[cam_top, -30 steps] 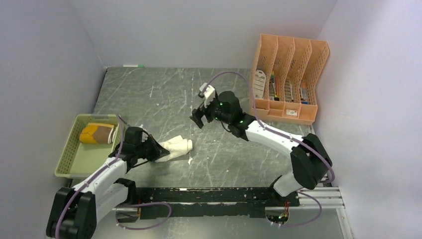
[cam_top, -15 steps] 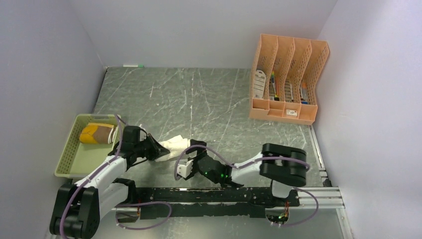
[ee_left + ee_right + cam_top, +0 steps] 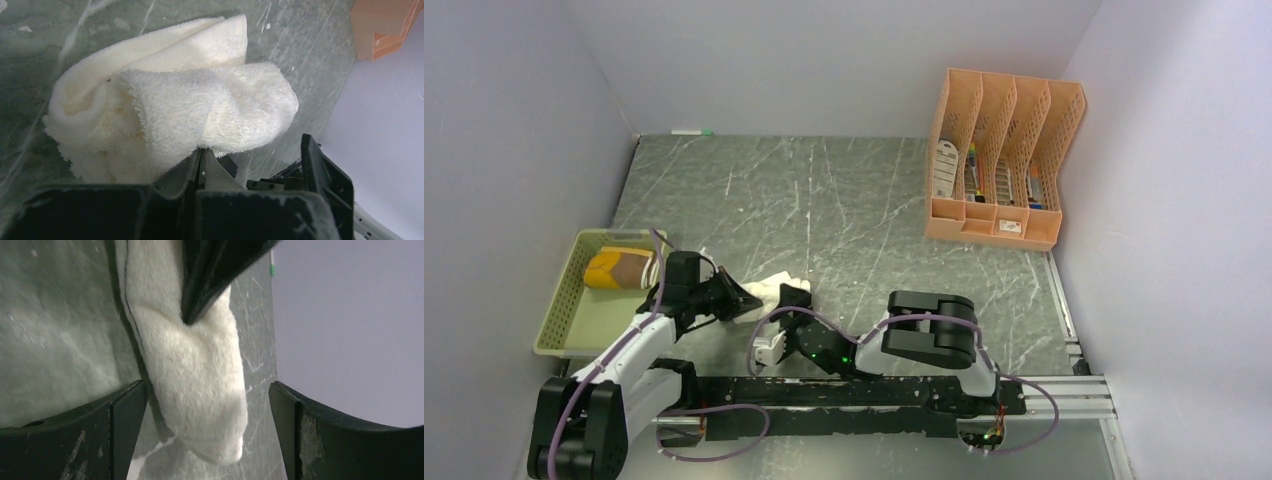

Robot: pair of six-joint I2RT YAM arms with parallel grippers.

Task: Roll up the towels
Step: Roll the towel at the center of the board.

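Left pincer pinching the loosely bundled cream towel, right pincer gaping just beside its end, we judge it unfinished; brown towel lies rolled in the nine-o'clock green basket.

The dark, white-veined table carries a green mesh basket along its left edge near the near corner. An orange file rack stands by the right edge. A pen lies at the far left corner. A bunched cream-white towel rests toward the near edge, right of the basket.
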